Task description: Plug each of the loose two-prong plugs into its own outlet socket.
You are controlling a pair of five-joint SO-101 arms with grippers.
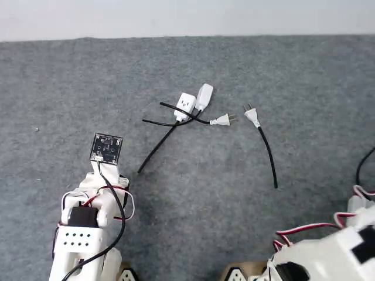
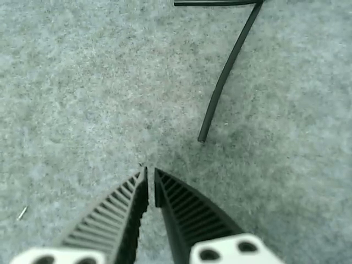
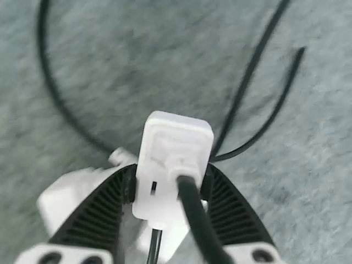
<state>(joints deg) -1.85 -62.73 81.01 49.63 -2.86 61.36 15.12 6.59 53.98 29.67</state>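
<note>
In the high view the left arm [image 1: 82, 228] stands at the lower left corner. It is folded low, and its wrist camera board [image 1: 106, 148] faces up the table toward the free tip of a long black cord [image 1: 157, 147]. The right arm [image 1: 328, 254] sits at the lower right corner, with its white body and red-and-white wires just inside the frame edge.

Two outlet sockets [image 1: 185, 106] lie touching each other at mid-table. Just to their right lies a white plug [image 1: 221, 120], prongs pointing right. A second plug [image 1: 251, 115] lies near it but apart, and its own cord [image 1: 268, 153] curves back toward the arms. The grey carpet [image 1: 304, 70] runs open on every side of this cluster, with the far edge well beyond it.

In the left wrist view the left gripper [image 2: 149, 173] hovers over bare carpet. Its ribbed fingers [image 2: 110, 220] are drawn together to a thin slit with nothing between them. The long cord's cut tip lies near, ahead of the fingertips.

In the right wrist view the right gripper [image 3: 170, 170] clasps a white socket block [image 3: 165, 143], with both ribbed pads against its sides (it is neither of the two sockets at mid-table). A black lead [image 3: 190, 209] enters its face, and another white piece [image 3: 66, 198] lies just beneath. The moulding on the block's face is too blurred to read.
</note>
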